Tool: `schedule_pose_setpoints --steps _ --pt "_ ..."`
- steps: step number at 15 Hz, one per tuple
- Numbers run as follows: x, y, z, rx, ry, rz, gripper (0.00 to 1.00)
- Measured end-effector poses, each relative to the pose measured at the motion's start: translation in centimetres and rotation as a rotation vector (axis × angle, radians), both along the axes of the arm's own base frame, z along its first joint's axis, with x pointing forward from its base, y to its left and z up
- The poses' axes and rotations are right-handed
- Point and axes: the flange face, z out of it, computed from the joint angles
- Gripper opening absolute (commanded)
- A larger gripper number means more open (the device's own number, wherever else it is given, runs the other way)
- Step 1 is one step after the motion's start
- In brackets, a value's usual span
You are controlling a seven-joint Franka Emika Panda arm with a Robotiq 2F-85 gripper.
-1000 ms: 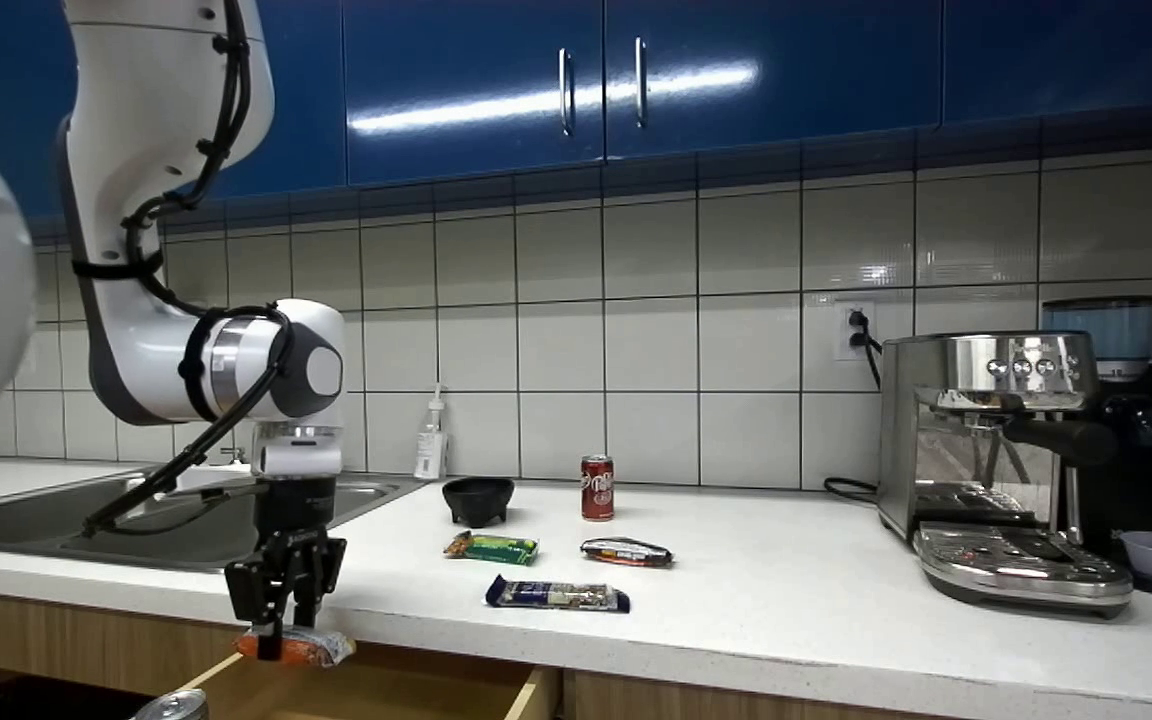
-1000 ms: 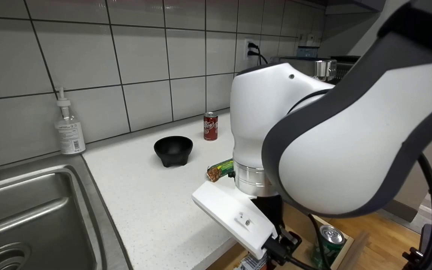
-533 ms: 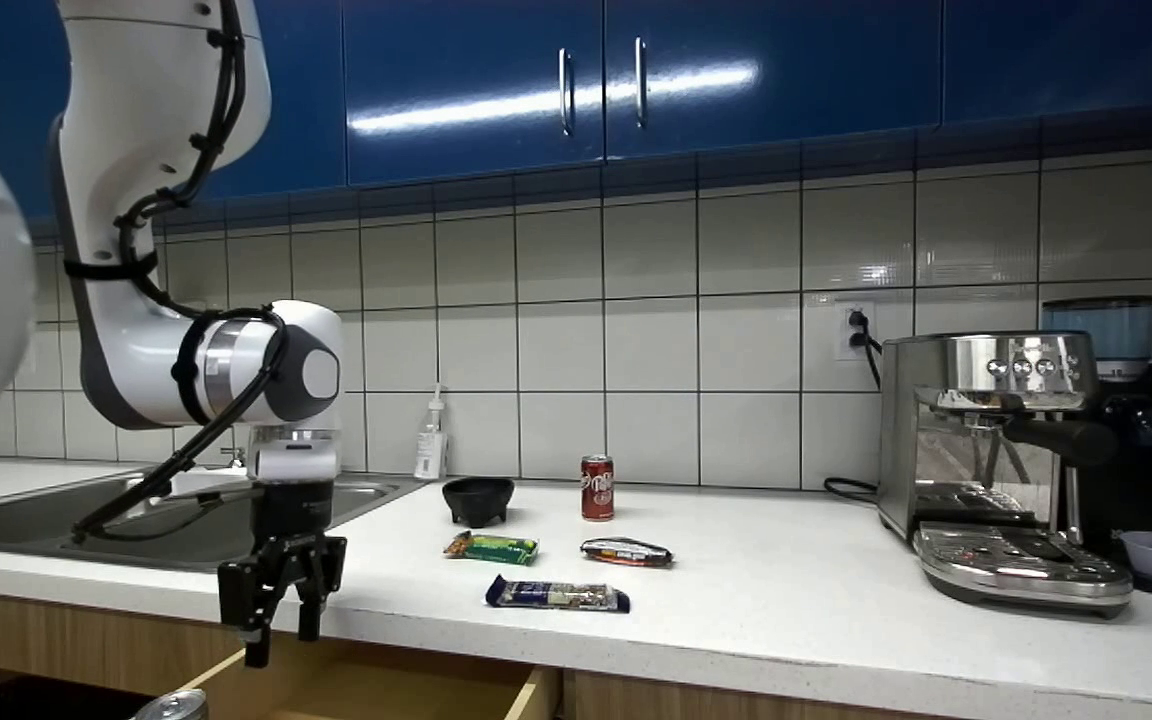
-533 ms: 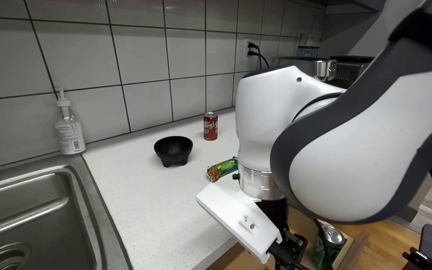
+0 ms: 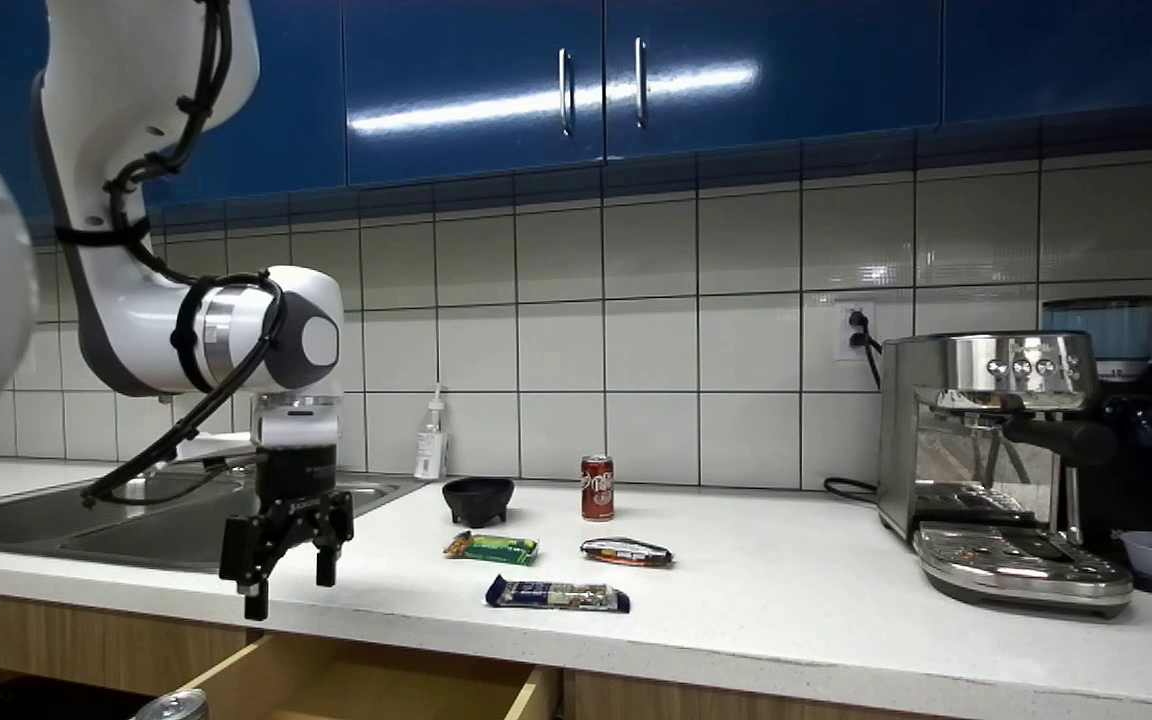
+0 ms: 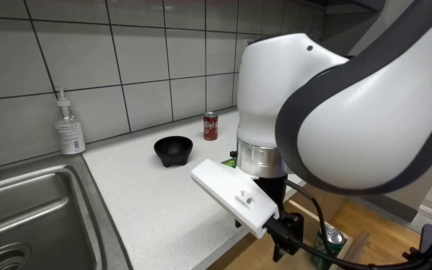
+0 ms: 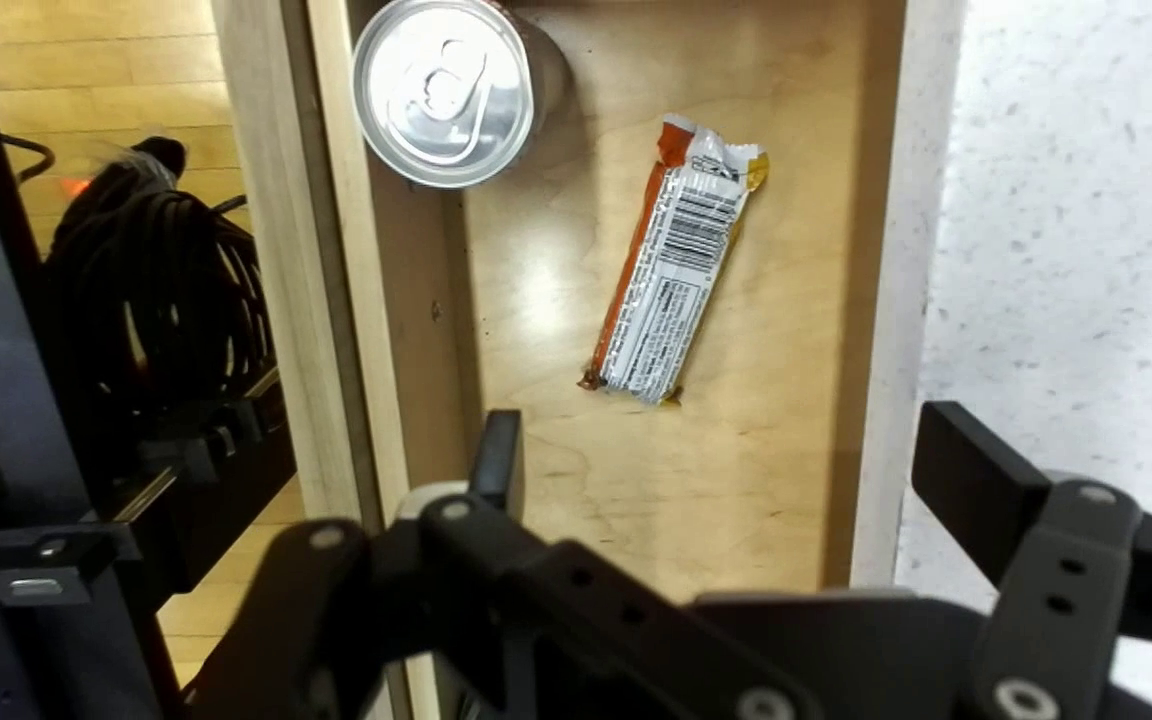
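Note:
My gripper (image 7: pixel 721 440) stands wide open above the pulled-out wooden drawer (image 7: pixel 368 300), with nothing between its fingers. In an exterior view the gripper (image 5: pixel 291 592) hangs just off the counter's front edge, fingers pointing down. On the drawer floor lies a snack bar (image 7: pixel 676 265) in an orange and white wrapper, barcode side up, apart from the fingers. A can (image 7: pixel 444 95) stands upright in the drawer against its front wall; its green side (image 6: pixel 332 245) shows in an exterior view. Neither exterior view shows the orange bar.
On the white counter lie a green bar (image 5: pixel 492 548), a dark-wrapped bar (image 5: pixel 626 551) and a blue bar (image 5: pixel 557 595). Behind them stand a black bowl (image 5: pixel 478 500), a red can (image 5: pixel 597 488) and a soap bottle (image 6: pixel 69 131). An espresso machine (image 5: pixel 986 470) and a sink (image 6: pixel 24 217) flank these.
A second ago the gripper was shut on the orange bar over the drawer. Its jaws have spread, the bar has dropped into the drawer, and the arm has risen.

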Motion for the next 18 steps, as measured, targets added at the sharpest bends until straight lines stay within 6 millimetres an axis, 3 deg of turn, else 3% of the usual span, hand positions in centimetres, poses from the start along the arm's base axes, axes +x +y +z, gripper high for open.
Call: schedule_pose_setpoints --steps 7,18 --pt "1.0 -1.2 3.3 0.005 -0.058 0.007 1.0" --pt "5.2 -6.3 6.4 0.015 -0.116 -0.011 1.0"
